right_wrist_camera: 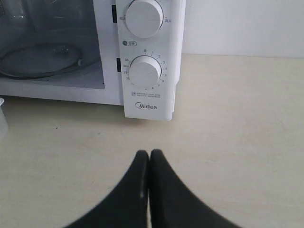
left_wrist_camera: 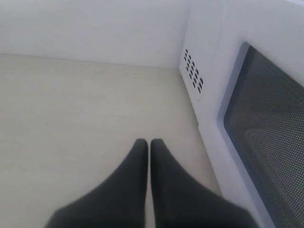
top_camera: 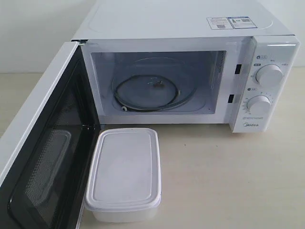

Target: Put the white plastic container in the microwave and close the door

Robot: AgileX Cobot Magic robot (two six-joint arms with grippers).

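The white plastic container (top_camera: 125,171) is seen lidded on the table (top_camera: 228,181), just in front of the microwave (top_camera: 181,19) and just beside the door (top_camera: 43,162), which is swung wide open. The left gripper (left_wrist_camera: 148,142) and the right gripper (right_wrist_camera: 149,153) are each seen above the table with jaws pressed together and nothing held

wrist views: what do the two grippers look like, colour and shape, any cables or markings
Both look alike. The left gripper has two matte black fingers, broad at the base, curving in to narrow rounded tips. The right gripper has the same black tapered pair, with a tiny pale speck on one finger. No cables or labels show, and the arms themselves are out of view.
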